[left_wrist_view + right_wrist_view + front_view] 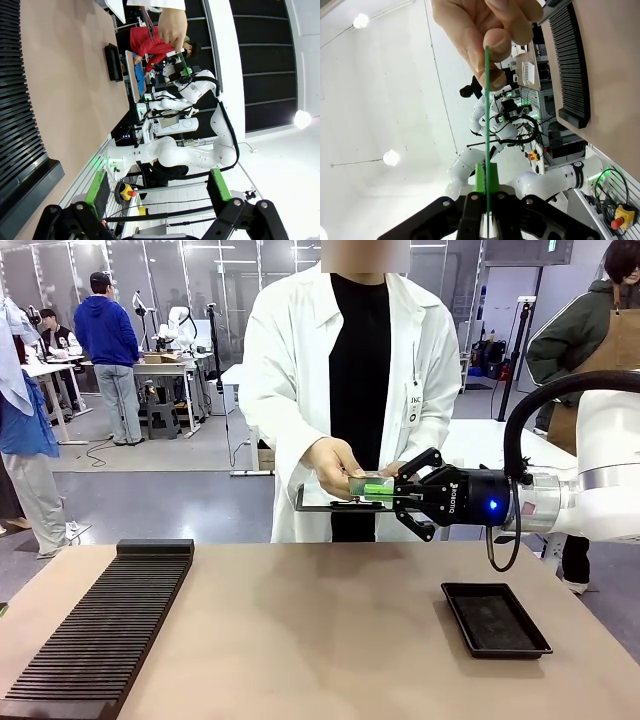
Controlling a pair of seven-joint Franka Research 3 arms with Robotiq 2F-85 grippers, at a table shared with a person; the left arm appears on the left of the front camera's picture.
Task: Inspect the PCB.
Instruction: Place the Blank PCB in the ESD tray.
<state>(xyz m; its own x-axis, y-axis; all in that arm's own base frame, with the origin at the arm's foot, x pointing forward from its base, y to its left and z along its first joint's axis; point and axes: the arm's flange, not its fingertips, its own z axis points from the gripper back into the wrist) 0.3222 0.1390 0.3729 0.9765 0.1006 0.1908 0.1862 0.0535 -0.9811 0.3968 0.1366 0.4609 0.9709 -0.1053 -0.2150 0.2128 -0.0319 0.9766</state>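
The PCB (pixel 370 487) is a small green board held in the air above the table's far edge. My right gripper (pixel 400 492) is shut on its right end, while the person's hand (pixel 335 465) pinches its left end. In the right wrist view the PCB (pixel 486 115) shows edge-on as a thin green line. It runs from my shut right gripper (pixel 485 184) up to the person's fingers (pixel 492 37). My left gripper (pixel 157 192) stands open with nothing between its green pads (pixel 97 186). From there the PCB (pixel 183 64) shows far off.
A shallow black tray (pixel 495 620) lies on the table at the right. A long black slotted rack (pixel 100 635) lies along the left side. The person in a white coat stands at the far edge, with a dark flat board (pixel 325 506) just below the hand.
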